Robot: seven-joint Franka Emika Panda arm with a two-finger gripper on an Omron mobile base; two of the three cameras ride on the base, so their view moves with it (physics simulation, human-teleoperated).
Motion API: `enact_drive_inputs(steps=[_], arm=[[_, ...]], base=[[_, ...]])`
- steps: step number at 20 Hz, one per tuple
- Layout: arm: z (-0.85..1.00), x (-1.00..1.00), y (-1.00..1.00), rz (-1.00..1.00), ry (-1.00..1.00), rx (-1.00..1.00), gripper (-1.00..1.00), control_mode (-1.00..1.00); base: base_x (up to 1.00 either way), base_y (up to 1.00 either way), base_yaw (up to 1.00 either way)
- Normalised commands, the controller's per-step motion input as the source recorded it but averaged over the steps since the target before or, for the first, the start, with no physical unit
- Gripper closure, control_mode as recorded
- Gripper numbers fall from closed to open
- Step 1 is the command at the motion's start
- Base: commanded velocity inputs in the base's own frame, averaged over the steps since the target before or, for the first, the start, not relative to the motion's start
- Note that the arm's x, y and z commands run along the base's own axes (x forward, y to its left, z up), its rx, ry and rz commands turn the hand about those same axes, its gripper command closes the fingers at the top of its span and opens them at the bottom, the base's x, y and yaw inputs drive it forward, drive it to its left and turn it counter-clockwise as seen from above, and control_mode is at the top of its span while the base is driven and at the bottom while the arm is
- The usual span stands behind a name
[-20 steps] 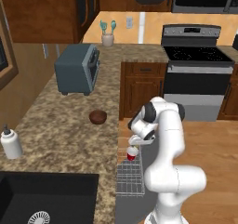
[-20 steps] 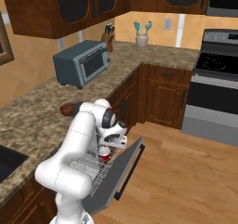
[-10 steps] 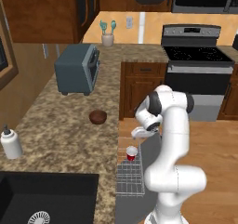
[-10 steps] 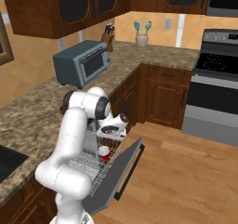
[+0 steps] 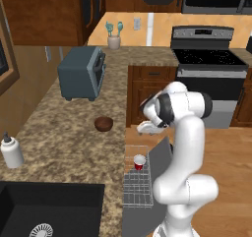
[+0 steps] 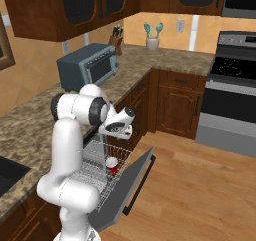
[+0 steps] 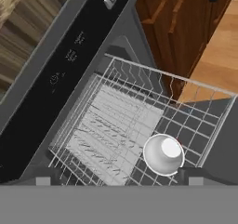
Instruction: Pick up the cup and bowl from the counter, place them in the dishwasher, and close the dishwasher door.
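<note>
Cup (image 7: 163, 154) upright in the rack (image 7: 116, 125) — directly below the pincer (image 7: 116, 174), jaws spread, empty; bowl (image 5: 104, 123) off to its left.

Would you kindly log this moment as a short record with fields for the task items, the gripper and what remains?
cup: upright in the dishwasher rack, red cup near its front corner
bowl: dark brown bowl on the counter, in front of the toaster
dishwasher door: door dropped open, rack pulled out
gripper: gripper above the rack, apart from the cup, holding nothing
remaining: bowl to load, door to close
</note>
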Motion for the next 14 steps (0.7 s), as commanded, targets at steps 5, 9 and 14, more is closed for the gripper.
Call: enact_drive_inputs(steps=[5,9,14], arm=[[0.94,0.0,0.34,-0.2,0.12,0.0,-1.0,-1.0],[0.68,-0.15,0.62,-0.24,0.04,-0.02,-1.0,-1.0],[0.44,-0.04,0.47,-0.25,0.06,-0.09,-1.0,-1.0]], base=[[0.0,0.0,0.0],[0.0,0.0,0.0],[0.0,0.0,0.0]])
